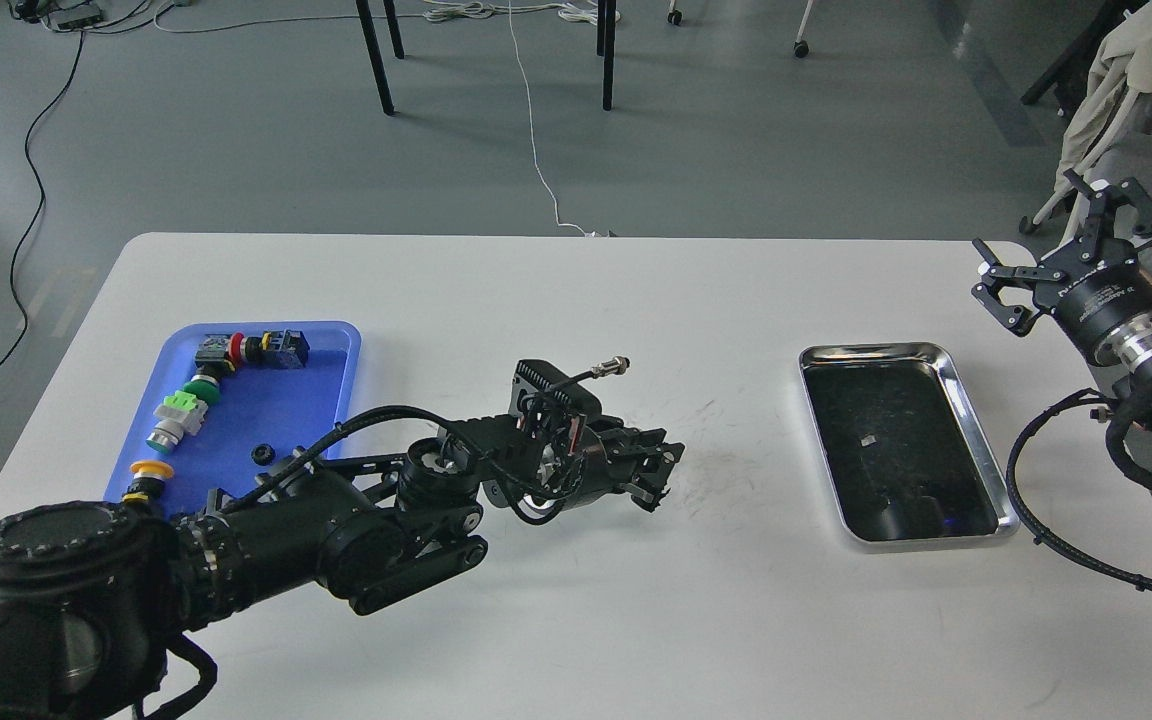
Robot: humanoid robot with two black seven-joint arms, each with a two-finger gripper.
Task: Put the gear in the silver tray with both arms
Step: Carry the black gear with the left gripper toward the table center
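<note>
The gear (263,454), a small black ring, lies on the floor of the blue tray (286,405) at the left. The silver tray (876,350) sits at the right of the table with nothing in it. My left arm reaches across the table's middle. Its gripper (658,476) is low over the tabletop between the two trays, with its dark fingers too merged to tell apart. My right gripper (1031,225) is open and empty, raised beyond the table's right edge, above and to the right of the silver tray.
Several push-button switches (186,410) with red, green and yellow caps lie in the blue tray. The white table (576,620) has dark scuff marks in the middle. Chair legs and cables are on the floor behind.
</note>
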